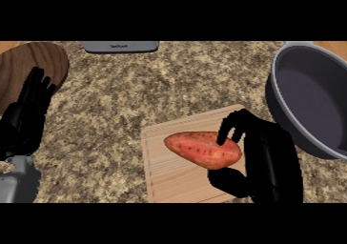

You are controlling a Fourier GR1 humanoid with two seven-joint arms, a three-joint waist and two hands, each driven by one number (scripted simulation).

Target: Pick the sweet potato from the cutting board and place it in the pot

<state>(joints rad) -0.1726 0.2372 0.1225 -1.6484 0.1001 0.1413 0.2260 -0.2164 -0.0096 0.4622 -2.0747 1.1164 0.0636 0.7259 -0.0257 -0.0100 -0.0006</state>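
The sweet potato (203,150) lies on the cutting board (169,181), toward its right half, and the right hand (264,162) is at it: fingers curl over the far right end and the thumb sits low at the near side, so the hand is closing round the vegetable, though whether it is fully pinched is hard to say. This looks like the grasping step, with the lift not yet begun. The next move calls for raising the potato off the board, carrying it right and away from the robot, and clearing the near rim of the pot (278,109), which stands just beside the board's far right corner. That rim is the 1 edge to mind, since the path over it is short and the pot's hollow beyond is wide. The granite counter (134,90) to the left offers open room but is not needed. The left hand (25,119) rests at the left edge with fingers straight, near a brown wooden plate (43,57). A grey item (120,46) sits at the far edge.
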